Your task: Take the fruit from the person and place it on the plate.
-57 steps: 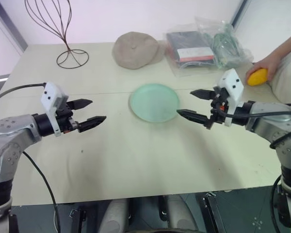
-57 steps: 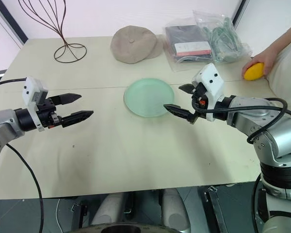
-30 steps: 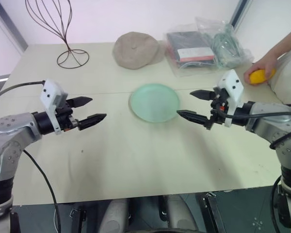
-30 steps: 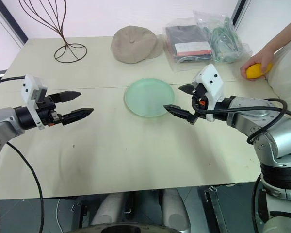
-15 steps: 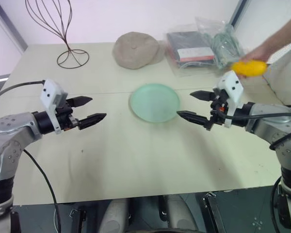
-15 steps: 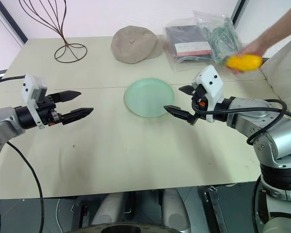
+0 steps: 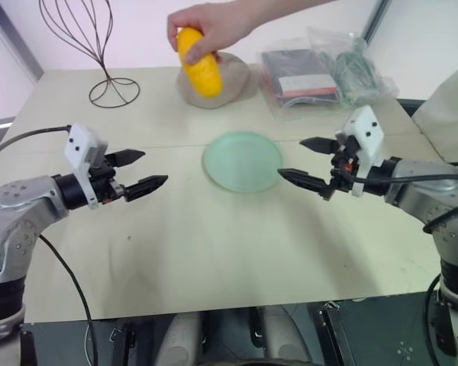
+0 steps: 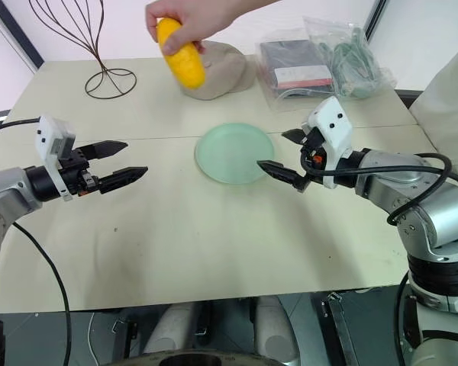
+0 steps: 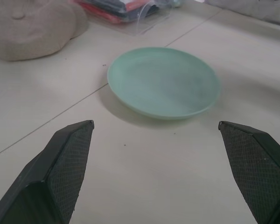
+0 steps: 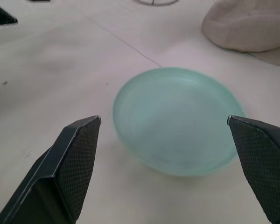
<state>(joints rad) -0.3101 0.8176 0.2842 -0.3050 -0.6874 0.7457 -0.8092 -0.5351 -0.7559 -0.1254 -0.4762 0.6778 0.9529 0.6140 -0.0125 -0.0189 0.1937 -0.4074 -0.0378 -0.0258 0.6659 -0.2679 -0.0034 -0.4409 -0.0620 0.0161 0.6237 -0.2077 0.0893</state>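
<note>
A person's hand reaches in from the upper right and holds the yellow-orange fruit in the air over the back of the table, beyond the plate and to its left. The mint-green plate lies empty at the table's middle, seen close in the wrist views. My left gripper hovers open to the left of the plate, pointing toward it. On the plate's right, my right gripper is open too, its lower fingertip by the rim. Both are well below and in front of the fruit.
A beige cap lies at the back behind the fruit. A black wire stand stands at the back left. Clear plastic bags with dark contents lie at the back right. White cloth shows at the right edge.
The person's hand lifted the fruit from the table's right edge and carried it left across the back to above the cap. Both grippers stayed in place and open.
</note>
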